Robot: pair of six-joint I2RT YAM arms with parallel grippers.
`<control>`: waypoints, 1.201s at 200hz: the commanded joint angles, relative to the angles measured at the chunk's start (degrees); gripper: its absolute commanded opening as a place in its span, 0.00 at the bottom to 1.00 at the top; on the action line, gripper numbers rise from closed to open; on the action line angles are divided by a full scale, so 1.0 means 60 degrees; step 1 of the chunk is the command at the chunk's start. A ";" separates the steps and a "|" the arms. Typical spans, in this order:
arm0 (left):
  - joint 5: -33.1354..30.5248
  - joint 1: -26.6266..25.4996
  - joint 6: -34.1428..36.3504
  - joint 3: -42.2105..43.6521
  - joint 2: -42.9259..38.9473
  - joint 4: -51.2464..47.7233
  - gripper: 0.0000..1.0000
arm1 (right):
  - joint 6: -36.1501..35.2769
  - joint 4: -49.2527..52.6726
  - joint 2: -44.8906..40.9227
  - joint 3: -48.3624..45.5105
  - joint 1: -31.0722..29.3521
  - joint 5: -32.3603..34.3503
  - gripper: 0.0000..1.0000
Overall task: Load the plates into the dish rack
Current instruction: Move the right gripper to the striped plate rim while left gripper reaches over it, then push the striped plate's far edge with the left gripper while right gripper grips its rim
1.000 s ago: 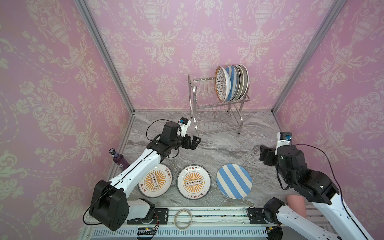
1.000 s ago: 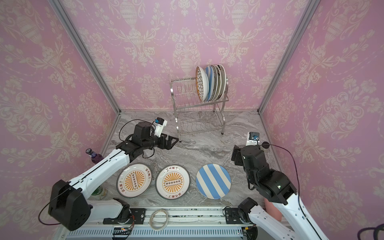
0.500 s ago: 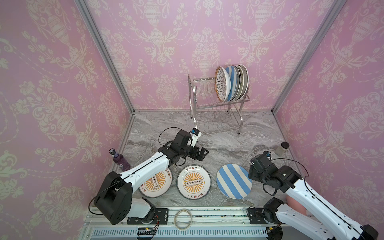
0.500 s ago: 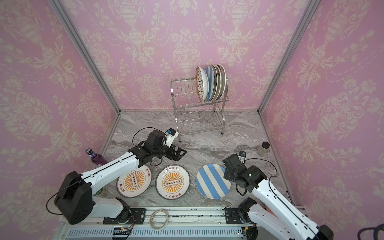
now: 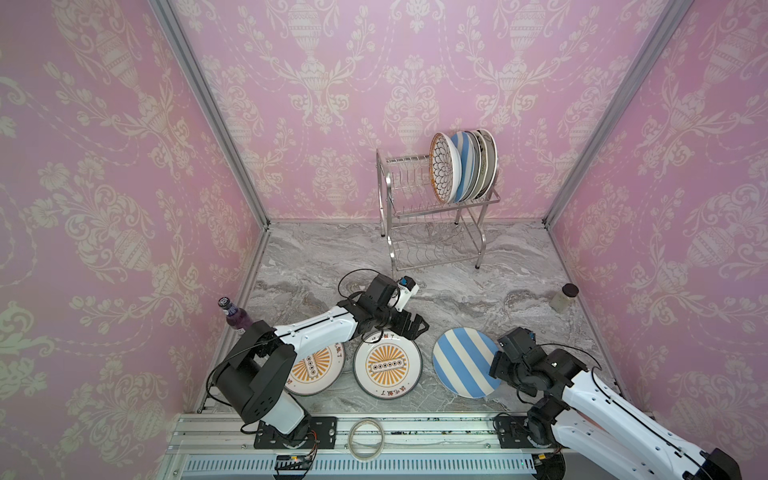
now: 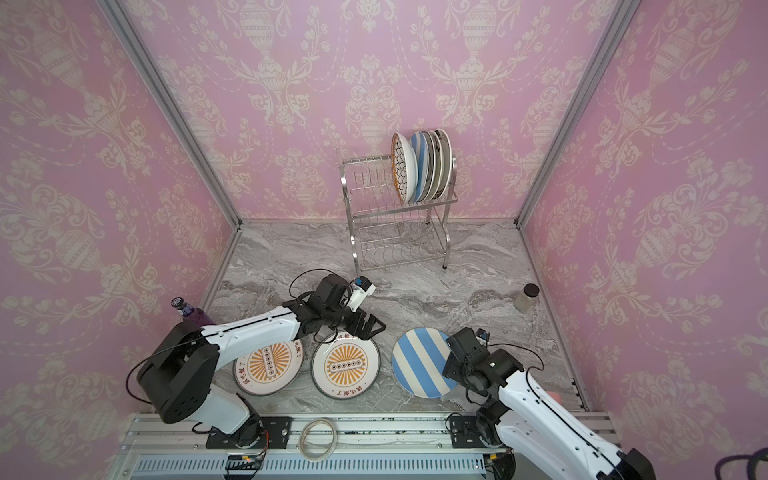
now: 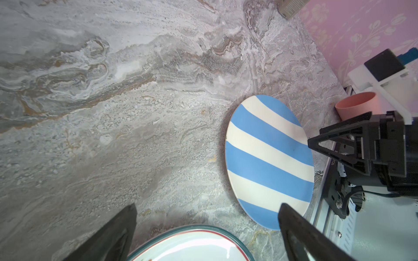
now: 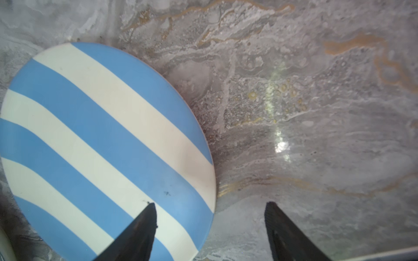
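Observation:
The dish rack (image 5: 436, 216) stands at the back, with several plates (image 5: 461, 166) upright at the right end of its upper tier. Three plates lie flat near the front: two orange sunburst ones (image 5: 316, 365) (image 5: 386, 365) and a blue-white striped one (image 5: 461, 361). My left gripper (image 5: 409, 326) is open over the far rim of the middle sunburst plate (image 7: 192, 241), which shows between its fingers. My right gripper (image 8: 210, 208) is open astride the striped plate's (image 8: 101, 146) right rim, one finger over the plate and the other over the table.
A purple bottle (image 5: 235, 316) stands by the left wall and a capped jar (image 5: 563, 297) near the right wall. A pink cup (image 7: 355, 108) sits behind my right arm. A tape ring (image 5: 365, 438) lies on the front rail.
My left gripper moved forward and right, down to the middle sunburst plate. My right arm swung down and left to the striped plate's rim, uncovering the jar.

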State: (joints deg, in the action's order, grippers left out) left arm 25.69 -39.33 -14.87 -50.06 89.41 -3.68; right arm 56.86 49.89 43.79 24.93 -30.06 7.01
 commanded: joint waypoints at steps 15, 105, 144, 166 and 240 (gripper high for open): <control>0.0107 -0.0151 0.0436 -0.0283 0.0236 -0.0128 0.99 | 0.0177 -0.0139 0.0534 0.0147 0.0059 -0.0518 0.77; 0.0083 -0.0154 0.0866 -0.0885 0.0671 -0.0676 0.99 | 0.0898 0.0273 0.1494 0.0997 -0.0189 -0.0235 0.75; -0.0092 -0.0150 0.0860 -0.0757 0.0734 -0.0426 0.99 | 0.1757 0.0334 0.0756 0.0400 -0.0197 -0.0193 0.74; -0.0090 -0.0166 0.0795 -0.0793 0.0790 -0.0280 0.99 | 0.1969 0.0360 0.0553 0.0262 -0.0233 0.0076 0.73; 0.0259 -0.0153 0.0470 -0.0700 0.0987 0.0195 0.99 | 0.1729 -0.1306 0.1600 -0.0066 -0.0248 -0.0390 0.74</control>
State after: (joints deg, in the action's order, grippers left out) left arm 25.69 -39.94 -11.42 -53.98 94.37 -4.03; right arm 66.54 45.34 52.62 25.50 -31.16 5.28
